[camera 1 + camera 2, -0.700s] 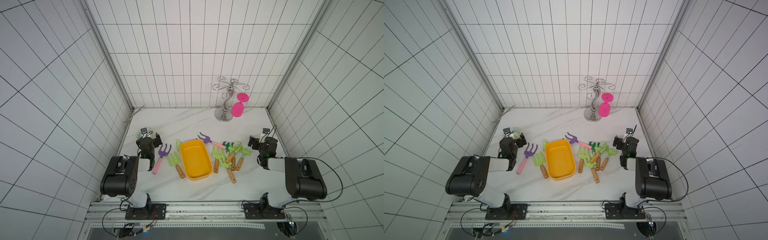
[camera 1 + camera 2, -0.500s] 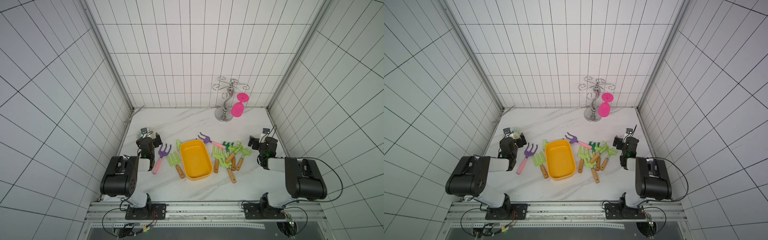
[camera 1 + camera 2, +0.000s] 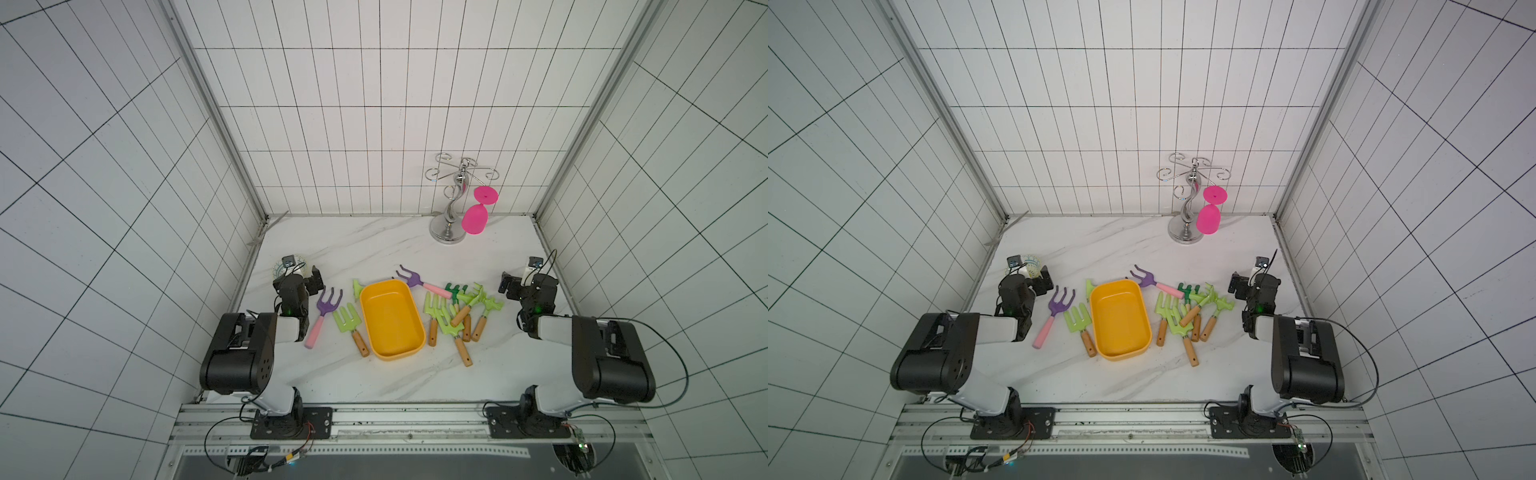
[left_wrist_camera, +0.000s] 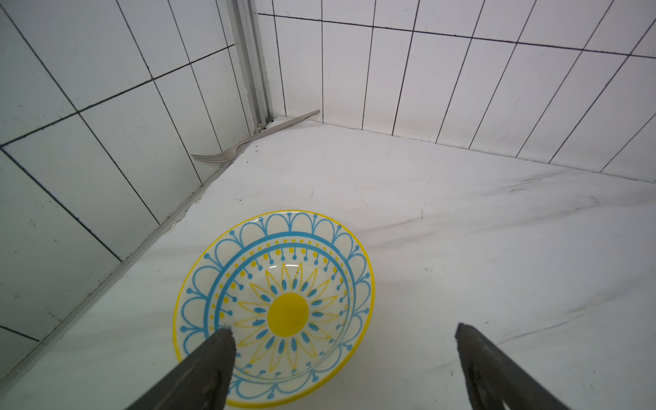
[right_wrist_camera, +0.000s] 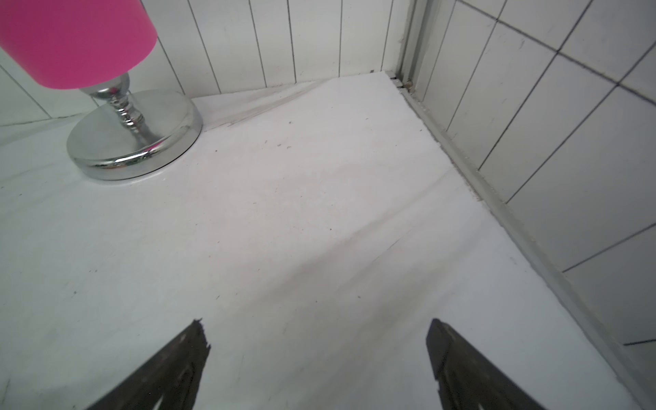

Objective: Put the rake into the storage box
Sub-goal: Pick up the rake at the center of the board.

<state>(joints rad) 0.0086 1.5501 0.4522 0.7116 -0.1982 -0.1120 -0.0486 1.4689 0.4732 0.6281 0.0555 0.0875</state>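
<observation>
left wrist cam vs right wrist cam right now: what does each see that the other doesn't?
Left wrist only: a round blue-and-yellow patterned bowl just ahead of the open left gripper, and a grey fork against the wall in the table's corner.
Right wrist only: the base of the chrome stand, with a pink glass above it, beyond the open right gripper.
Both: white marble tabletop, tiled walls, jaws apart and holding nothing.
</observation>
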